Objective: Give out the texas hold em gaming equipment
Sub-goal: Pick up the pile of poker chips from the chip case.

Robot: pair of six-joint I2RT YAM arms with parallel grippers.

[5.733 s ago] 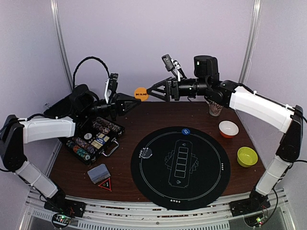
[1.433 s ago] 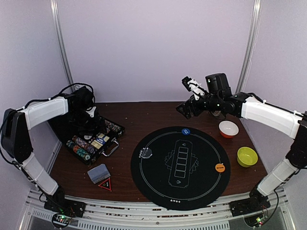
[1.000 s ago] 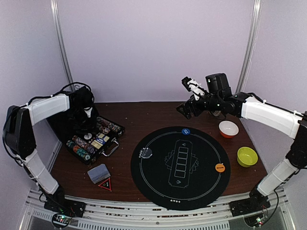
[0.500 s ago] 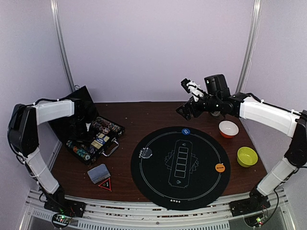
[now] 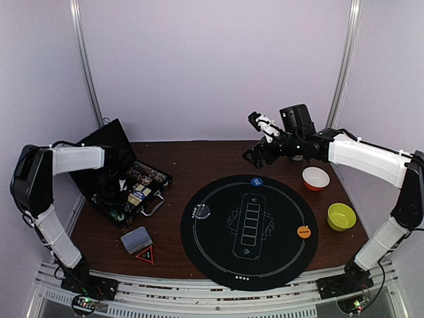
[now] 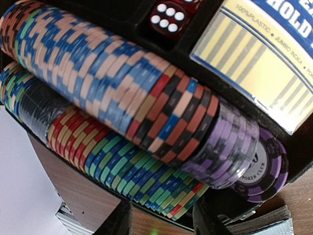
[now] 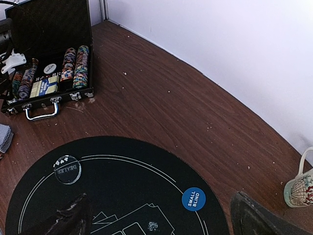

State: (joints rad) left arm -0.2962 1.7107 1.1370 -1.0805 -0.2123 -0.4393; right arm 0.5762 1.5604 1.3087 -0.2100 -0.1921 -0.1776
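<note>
since the frame half a second back, my left arm has swung lower and my left gripper (image 6: 162,219) now sits right down in the open case (image 5: 151,207), the wrist camera almost on the poker chips (image 6: 146,112). my right arm has barely shifted. it hangs above the far side of the table, and my right gripper (image 7: 159,211) is spread wide with nothing between its fingers.

the three buttons are out on the mat (image 5: 218,258): the blue small blind button (image 5: 256,181) at the far edge, the clear dealer button (image 5: 202,211) on the left and the orange button (image 5: 304,232) on the right. the deck of cards (image 5: 136,239) lies on the table near the case, off the mat. all the chips i can see are in the case, packed on edge in rows beside the dice (image 6: 168,14) and the card box (image 6: 254,54). so i judge the buttons done and the chips the step in hand.

my left fingers (image 6: 120,220) are parted and hold nothing. their dark tips show at the bottom of the wrist view, just below the green and teal row (image 6: 142,171). i cannot tell if they touch it.

next, i think, i must settle the tips either side of a short run of chips and close gently, then lift straight up. the rows are tight, so a skewed pinch could drag neighbours out or spill the purple chips (image 6: 254,161) at the end.
</note>
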